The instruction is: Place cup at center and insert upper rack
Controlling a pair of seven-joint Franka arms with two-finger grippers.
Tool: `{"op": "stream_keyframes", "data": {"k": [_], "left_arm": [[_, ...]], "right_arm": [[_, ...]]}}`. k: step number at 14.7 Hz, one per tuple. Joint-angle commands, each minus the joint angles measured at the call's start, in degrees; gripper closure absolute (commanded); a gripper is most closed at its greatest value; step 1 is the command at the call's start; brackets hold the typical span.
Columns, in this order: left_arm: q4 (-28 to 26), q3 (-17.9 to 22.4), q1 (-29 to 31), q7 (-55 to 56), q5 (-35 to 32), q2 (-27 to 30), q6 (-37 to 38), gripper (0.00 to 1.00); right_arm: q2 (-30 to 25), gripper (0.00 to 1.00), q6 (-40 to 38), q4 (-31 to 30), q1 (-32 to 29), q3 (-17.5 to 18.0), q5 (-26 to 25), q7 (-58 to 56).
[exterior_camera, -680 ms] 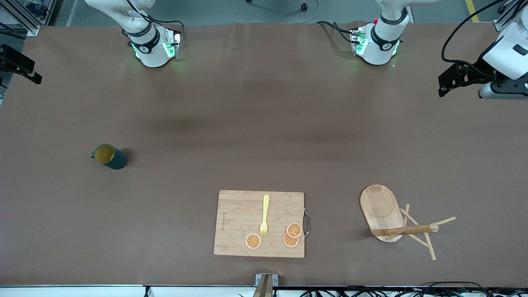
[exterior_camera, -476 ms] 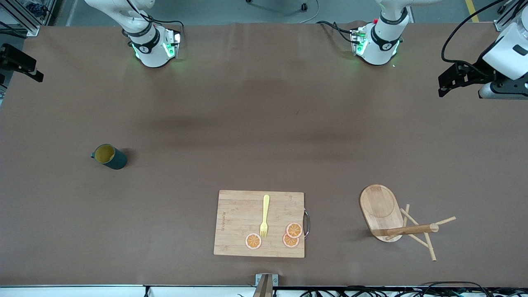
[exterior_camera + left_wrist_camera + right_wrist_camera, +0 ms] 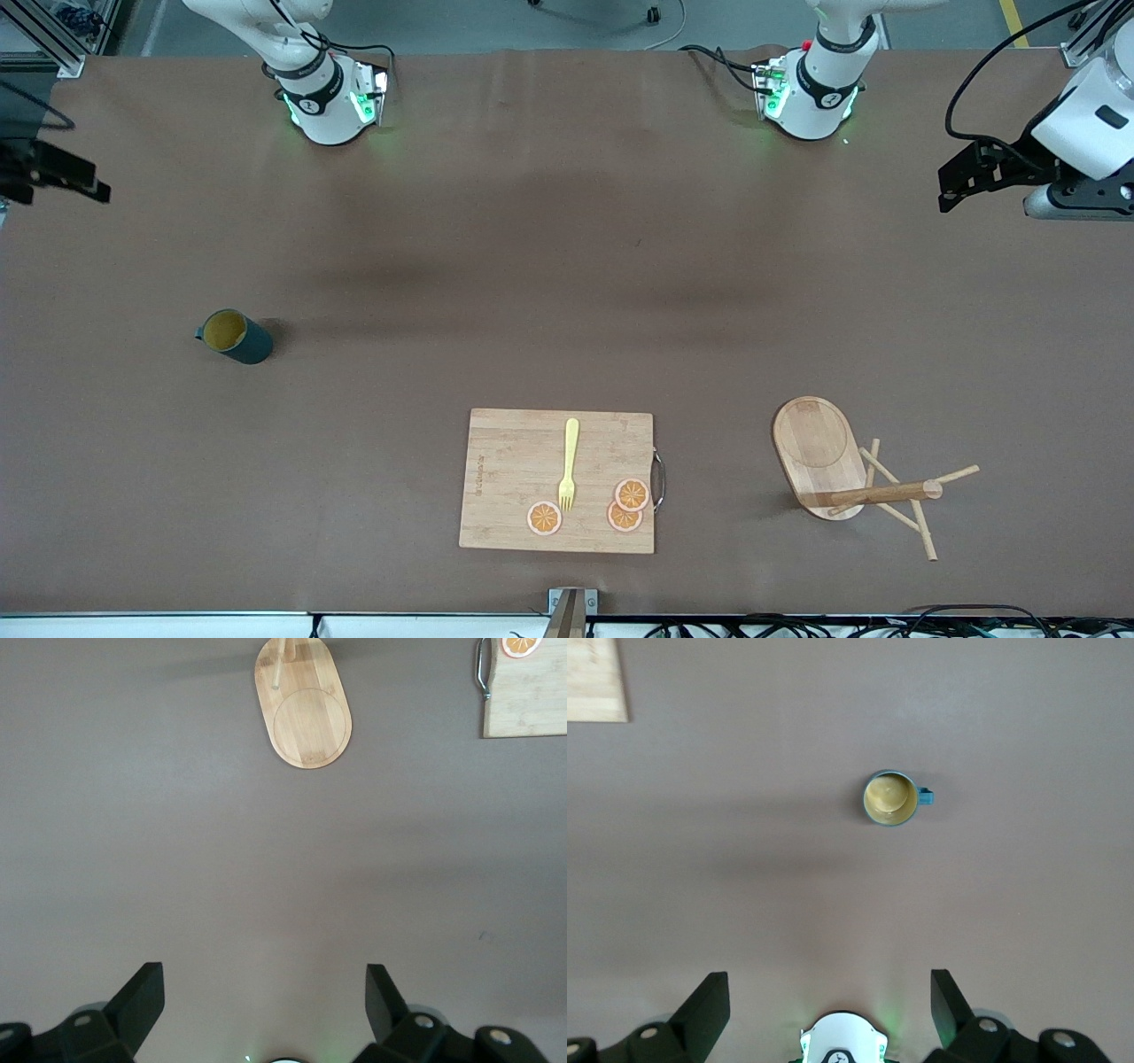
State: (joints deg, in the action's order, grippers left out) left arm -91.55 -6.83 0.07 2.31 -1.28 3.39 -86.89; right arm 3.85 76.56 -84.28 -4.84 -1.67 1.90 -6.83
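Both arms up high, nothing grabbed yet

Nearest the camera: cutting board [image 3: 556,480] and, toward the left arm's end, the upper rack [image 3: 817,452] (standing upright). Farther back, the cup [image 3: 234,336] stands upright on the surface [image 3: 567,266]. Left gripper [image 3: 264,992] and right gripper [image 3: 830,992] hover, fingers spread apart.

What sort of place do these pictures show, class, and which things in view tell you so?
Most likely a robotics lab test bench, not a kitchen: two arms' bases bolted along one table edge, a bamboo cutting board with fake-looking orange slices, loose cables by the near edge.
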Motion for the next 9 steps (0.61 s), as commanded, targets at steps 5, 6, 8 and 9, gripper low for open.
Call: {"op": "stream_keyframes", "data": {"k": [5,6,8,9], "left_arm": [[0.8,-0.1,0.2,0.7,0.8,-0.5,-0.1,0.00],[0.8,-0.1,0.2,0.7,0.8,-0.6,-0.2,0.00],[0.6,-0.1,0.1,0.8,0.8,-0.7,-0.3,0.00],[0.2,-0.1,0.1,0.8,0.8,-0.7,-0.6,0.00]], "right_arm": [[9.7,0.00,21.5,-11.7,-4.6,0.4,0.2,-28.6],[10.2,0.00,25.4,-14.7,-5.1,0.4,0.2,-31.8],[10.5,0.00,32.5,-22.3,-6.1,0.5,0.5,-35.9],[10.5,0.00,36.4,-25.4,-6.2,0.5,0.5,-38.6]]}}
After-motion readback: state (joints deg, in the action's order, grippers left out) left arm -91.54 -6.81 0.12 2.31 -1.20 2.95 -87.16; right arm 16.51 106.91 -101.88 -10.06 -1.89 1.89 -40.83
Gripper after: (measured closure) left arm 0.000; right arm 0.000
